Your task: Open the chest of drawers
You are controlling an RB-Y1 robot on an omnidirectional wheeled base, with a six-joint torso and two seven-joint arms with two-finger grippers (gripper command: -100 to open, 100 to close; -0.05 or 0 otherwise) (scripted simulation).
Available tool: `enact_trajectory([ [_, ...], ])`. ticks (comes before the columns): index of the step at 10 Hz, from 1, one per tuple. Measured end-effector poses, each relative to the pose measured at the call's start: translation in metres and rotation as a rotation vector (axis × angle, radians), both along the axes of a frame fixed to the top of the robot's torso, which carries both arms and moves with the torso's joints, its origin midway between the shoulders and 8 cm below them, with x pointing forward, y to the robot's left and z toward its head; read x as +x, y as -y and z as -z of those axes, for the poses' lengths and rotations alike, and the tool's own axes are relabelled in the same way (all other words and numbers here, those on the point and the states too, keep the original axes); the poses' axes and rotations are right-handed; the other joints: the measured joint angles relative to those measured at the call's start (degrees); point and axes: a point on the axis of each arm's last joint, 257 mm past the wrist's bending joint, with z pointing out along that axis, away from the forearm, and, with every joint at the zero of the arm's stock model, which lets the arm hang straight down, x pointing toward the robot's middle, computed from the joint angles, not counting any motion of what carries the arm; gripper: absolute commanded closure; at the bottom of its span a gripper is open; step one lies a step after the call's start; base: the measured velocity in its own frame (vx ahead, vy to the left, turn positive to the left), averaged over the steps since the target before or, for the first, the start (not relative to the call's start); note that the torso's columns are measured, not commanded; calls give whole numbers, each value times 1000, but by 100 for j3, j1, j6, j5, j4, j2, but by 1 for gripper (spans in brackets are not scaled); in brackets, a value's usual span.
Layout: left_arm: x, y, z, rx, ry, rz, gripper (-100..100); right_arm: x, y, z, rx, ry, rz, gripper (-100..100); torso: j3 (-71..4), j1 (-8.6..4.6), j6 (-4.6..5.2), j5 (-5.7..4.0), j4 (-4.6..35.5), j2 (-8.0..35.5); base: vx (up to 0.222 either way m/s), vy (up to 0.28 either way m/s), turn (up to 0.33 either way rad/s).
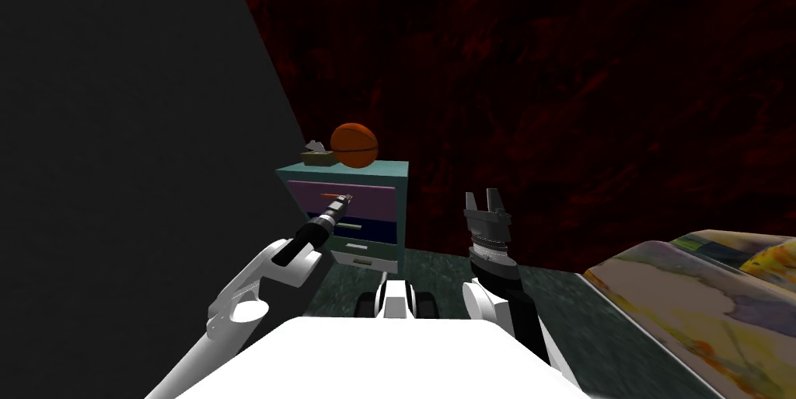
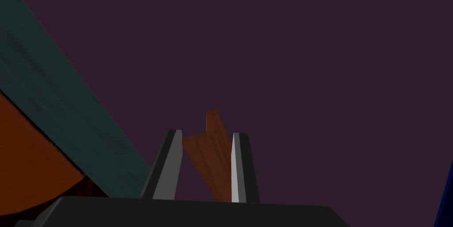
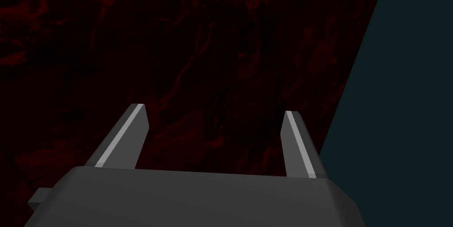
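Observation:
The chest of drawers [image 1: 389, 173] is a small teal cabinet against the dark red wall, with a purple top drawer [image 1: 373, 200], a blue drawer below and grey ones at the bottom. My left gripper [image 1: 342, 200] reaches to the top drawer's brown handle [image 1: 339, 197]. In the left wrist view my left gripper [image 2: 205, 136] is open around the brown handle [image 2: 214, 153], close to the purple drawer front [image 2: 287, 60], with the teal frame [image 2: 53, 105] beside it. My right gripper [image 1: 486, 200] is raised right of the chest, and in its wrist view the right gripper [image 3: 214, 113] is open with nothing between its fingers.
An orange ball [image 1: 354, 145] and a small tissue box [image 1: 317, 155] sit on top of the chest. A dark wall [image 1: 116, 145] runs along the left. A bed with a colourful cover [image 1: 699, 301] lies at the right, with dark floor [image 1: 435, 270] between.

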Motion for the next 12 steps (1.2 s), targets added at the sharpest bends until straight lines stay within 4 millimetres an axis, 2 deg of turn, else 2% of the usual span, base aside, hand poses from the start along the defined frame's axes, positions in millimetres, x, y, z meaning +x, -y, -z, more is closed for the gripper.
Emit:
enact_trajectory([
  [3, 20, -5, 9, 14, -9, -22, 100, 0, 0, 0, 0, 0, 0, 0, -42, 13, -33, -1, -14, -65, -35, 8, -8],
  [6, 46, -2, 1, -17, 29, -52, 100, 0, 0, 0, 0, 0, 0, 0, -13, 54, -62, 4, 20, -18, -86, 64, -29],
  [8, 55, -14, 8, -1, 23, -76, 100, 0, 0, 0, 0, 0, 0, 0, -33, 17, -33, 12, -30, -57, -55, 46, 37],
  [9, 63, -18, 3, -24, 40, -93, 100, 0, 0, 0, 0, 0, 0, 0, -31, 15, 3, 14, -34, -48, -154, 151, 5],
  [12, 85, -25, 2, -14, 47, -131, 100, 0, 0, 0, 0, 0, 0, 0, -35, -122, 43, -29, -27, -60, -46, 32, -1],
])
